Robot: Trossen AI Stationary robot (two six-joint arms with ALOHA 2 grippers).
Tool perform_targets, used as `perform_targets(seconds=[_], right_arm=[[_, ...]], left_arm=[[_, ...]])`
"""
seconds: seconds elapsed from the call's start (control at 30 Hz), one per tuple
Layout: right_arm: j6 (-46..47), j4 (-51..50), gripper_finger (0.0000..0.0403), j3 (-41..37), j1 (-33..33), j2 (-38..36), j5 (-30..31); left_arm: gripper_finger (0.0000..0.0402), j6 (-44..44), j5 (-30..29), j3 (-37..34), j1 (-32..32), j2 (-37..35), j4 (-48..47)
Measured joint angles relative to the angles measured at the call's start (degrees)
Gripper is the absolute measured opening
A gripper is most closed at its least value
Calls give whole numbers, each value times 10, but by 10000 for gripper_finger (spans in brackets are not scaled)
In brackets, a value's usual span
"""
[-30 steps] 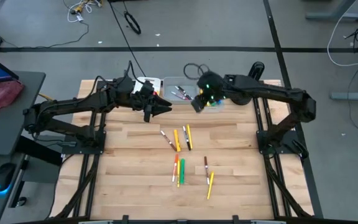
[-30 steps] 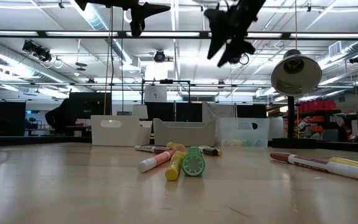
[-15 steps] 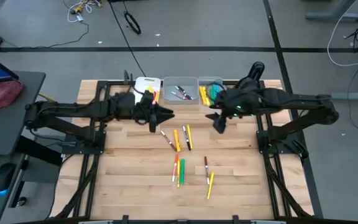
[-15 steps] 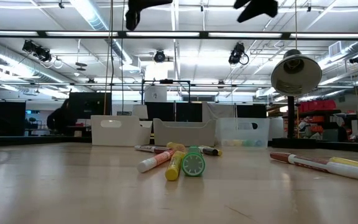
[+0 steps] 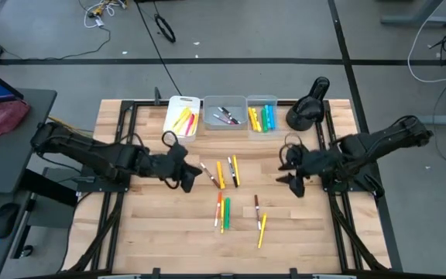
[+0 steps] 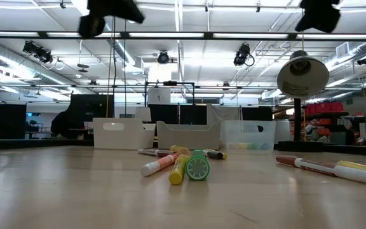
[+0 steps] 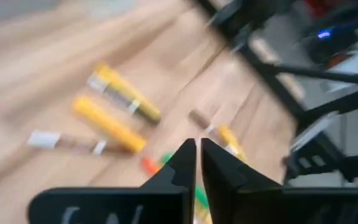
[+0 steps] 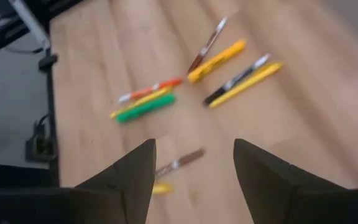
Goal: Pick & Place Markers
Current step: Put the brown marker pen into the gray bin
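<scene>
Several markers lie loose on the wooden table: a yellow and dark group [image 5: 223, 172], an orange, yellow and green group [image 5: 222, 211], and a brown and a yellow one [image 5: 259, 217]. Other markers lie in three small bins [image 5: 224, 114] at the far edge. My left gripper [image 5: 190, 177] hovers shut and empty above the table, just left of the yellow and dark group [image 7: 114, 106]. My right gripper [image 5: 294, 184] hovers open and empty to the right of the loose markers [image 8: 229, 62]. In the low view both grippers [image 6: 107, 14] [image 6: 319, 16] hang high above the table.
A black lamp-like object [image 5: 307, 112] stands at the far right, beside the bins. Dark frame rails [image 5: 331, 155] run along both sides of the table. Bare wood [image 5: 169, 232] shows at the near left and near right of the markers.
Both grippers have come away from the bins at the far edge toward the near edge. The left one now hovers left of the loose markers, and the right one has swung out toward the table's right edge. The markers on the table have not moved.
</scene>
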Motion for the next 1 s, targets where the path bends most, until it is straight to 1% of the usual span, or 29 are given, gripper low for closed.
perform_targets(seconds=[0.13,0.23,0.27,0.37,0.43,0.5,0.63,0.73,0.8,0.87,1.0], right_arm=[[45,5,217,-33,44,2,14],[91,7,217,-60,64,2,26],[98,11,217,-66,69,2,27],[109,12,217,-81,82,2,27],[112,18,217,-86,87,2,32],[118,15,217,-87,88,2,46],[104,22,217,-87,88,2,78],[94,26,217,-87,88,2,94],[91,31,217,-87,88,2,102],[90,30,217,-87,88,2,103],[93,32,217,-87,88,2,103]], left_arm=[[8,-87,-3,-1,-15,9,-82],[9,-171,-9,-8,-18,27,-83],[14,-206,-11,-13,-18,33,-99],[44,-299,-13,-22,-15,65,-87],[77,-343,-12,-28,-10,93,-93],[115,-377,-5,-28,1,125,-76],[195,-395,30,-29,32,190,-42],[233,-391,50,-29,55,239,8],[245,-391,55,-29,68,268,39],[247,-391,52,-29,79,293,68],[236,-390,37,-23,94,326,61]])
